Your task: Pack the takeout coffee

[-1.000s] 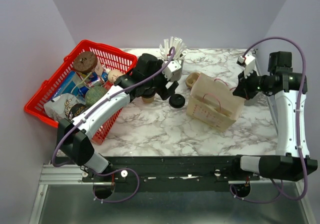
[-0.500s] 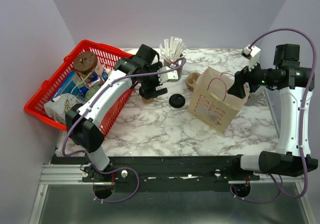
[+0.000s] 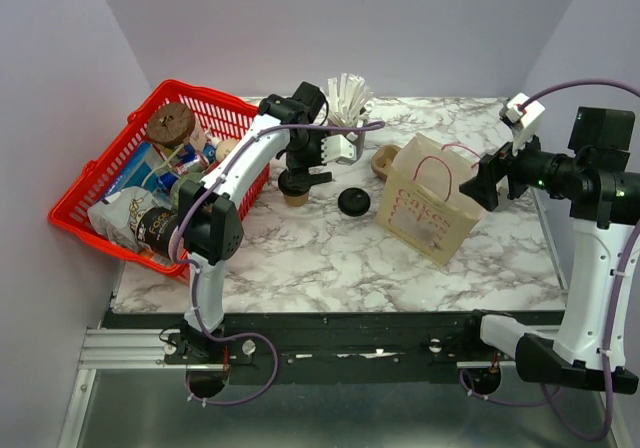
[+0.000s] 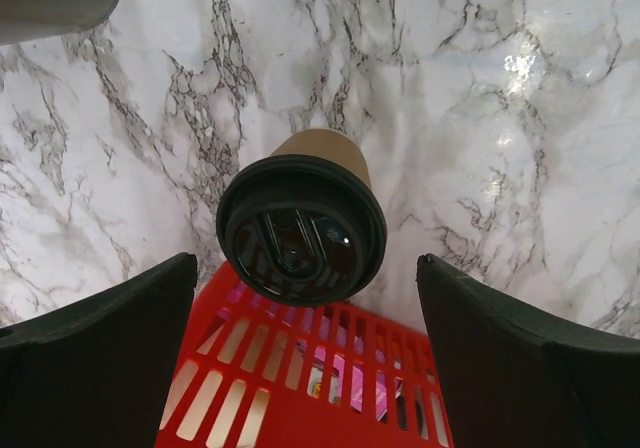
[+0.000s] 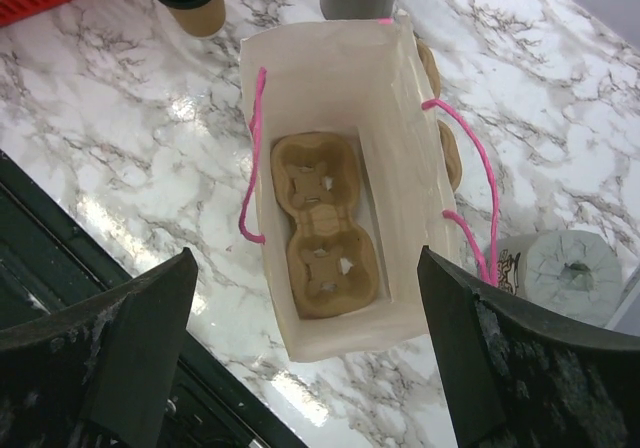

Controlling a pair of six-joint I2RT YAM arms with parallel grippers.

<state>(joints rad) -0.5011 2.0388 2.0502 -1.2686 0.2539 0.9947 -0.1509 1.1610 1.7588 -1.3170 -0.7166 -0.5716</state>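
Observation:
The takeout coffee, a tan paper cup with a black lid on it, stands upright on the marble against the red basket's rim. In the top view the cup shows under my left gripper. That gripper hangs above the cup, open, with a finger on each side and apart from it. A second black lid lies loose to the right. My right gripper is open above the paper bag, holding nothing.
The open bag has pink handles and a brown two-cup carrier on its floor. A grey cup of white sticks stands behind. The red basket at the left holds groceries. A white roll sits right of the bag.
My right gripper opened, let go of the bag and drew back to the right. My left arm folded up and its gripper moved left over the lidded cup.

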